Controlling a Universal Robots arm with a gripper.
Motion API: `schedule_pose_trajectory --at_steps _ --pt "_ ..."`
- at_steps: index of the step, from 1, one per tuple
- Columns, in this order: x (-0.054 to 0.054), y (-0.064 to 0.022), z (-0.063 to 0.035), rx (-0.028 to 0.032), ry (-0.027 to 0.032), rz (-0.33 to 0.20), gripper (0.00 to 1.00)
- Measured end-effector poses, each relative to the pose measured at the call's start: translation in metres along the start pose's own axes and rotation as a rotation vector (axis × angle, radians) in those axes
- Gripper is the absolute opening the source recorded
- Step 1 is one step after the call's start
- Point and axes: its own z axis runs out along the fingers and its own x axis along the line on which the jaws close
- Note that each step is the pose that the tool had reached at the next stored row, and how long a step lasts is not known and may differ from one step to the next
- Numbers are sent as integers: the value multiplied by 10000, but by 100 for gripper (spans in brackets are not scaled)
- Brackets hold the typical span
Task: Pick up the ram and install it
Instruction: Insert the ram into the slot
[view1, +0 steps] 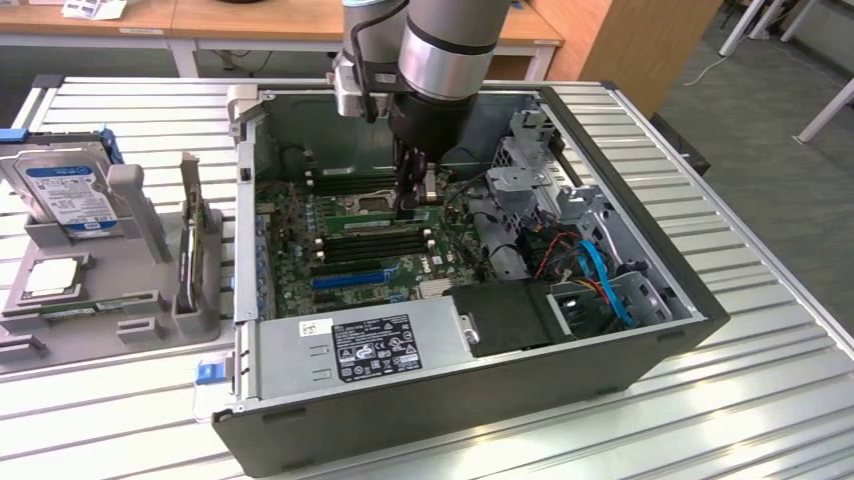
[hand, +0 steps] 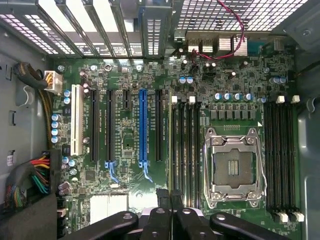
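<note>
The ram (view1: 100, 302) is a narrow green stick held in my gripper, inside the computer case. My gripper (view1: 418, 197) hangs inside the open case, above the motherboard (view1: 350, 262) near the empty processor socket (hand: 234, 167). In the wrist view the gripper (hand: 170, 196) has its two dark fingers pressed together with the ram edge-on between them, right over the bank of black memory slots (hand: 185, 150). A second bank of memory slots (hand: 282, 160) lies on the other side of the socket.
The grey parts tray at the exterior view's left holds a hard drive (view1: 70, 190), a square silver processor (view1: 51, 276) and an upright card (view1: 198, 245). Inside the case are the power supply (view1: 360, 345), a drive cage with blue cables (view1: 601, 275), and blue and black expansion slots (hand: 143, 127).
</note>
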Motion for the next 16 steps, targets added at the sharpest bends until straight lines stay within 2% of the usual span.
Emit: schedule_pose_trajectory --at_steps 16 --pt "-110 2 16 1 -1 -1 12"
